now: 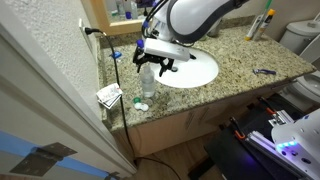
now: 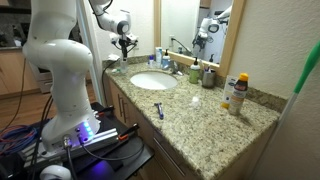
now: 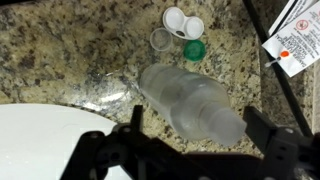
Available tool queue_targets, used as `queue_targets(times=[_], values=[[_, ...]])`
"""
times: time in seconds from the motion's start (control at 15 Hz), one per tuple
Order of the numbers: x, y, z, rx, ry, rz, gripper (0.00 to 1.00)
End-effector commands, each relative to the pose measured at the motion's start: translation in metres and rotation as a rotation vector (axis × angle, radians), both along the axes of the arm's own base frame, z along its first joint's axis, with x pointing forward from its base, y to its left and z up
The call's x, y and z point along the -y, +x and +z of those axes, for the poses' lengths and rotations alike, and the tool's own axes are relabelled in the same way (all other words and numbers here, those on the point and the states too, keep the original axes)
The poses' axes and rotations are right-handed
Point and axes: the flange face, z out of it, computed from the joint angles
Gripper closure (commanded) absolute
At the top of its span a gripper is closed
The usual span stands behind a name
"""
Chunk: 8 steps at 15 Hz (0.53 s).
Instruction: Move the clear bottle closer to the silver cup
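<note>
The clear bottle (image 3: 190,100) stands on the granite counter beside the white sink (image 3: 40,140), seen from above with its whitish cap nearest the camera. It also shows in an exterior view (image 1: 148,82). My gripper (image 3: 192,118) is open, with one dark finger on each side of the bottle's top and small gaps to the bottle. In an exterior view my gripper (image 1: 155,66) hangs just above the bottle at the sink's edge. I can pick out the silver cup in an exterior view.
Loose white and green caps (image 3: 185,35) and a paper packet (image 3: 295,40) lie just beyond the bottle, beside a black cable (image 3: 268,50). A blue razor (image 2: 158,110) lies on the counter. A yellow-capped bottle (image 2: 238,92) and bottles by the faucet (image 2: 205,75) stand near the mirror.
</note>
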Motion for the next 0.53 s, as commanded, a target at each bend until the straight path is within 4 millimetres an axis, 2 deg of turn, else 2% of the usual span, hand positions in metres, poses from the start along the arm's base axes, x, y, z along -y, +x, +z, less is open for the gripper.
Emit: queue_targets(times=[0.0, 0.47], values=[[0.0010, 0.0012, -0.0068, -0.023, -0.024, 0.001, 0.00], [-0.0004, 0.0016, -0.0090, -0.018, 0.012, -0.006, 0.00]])
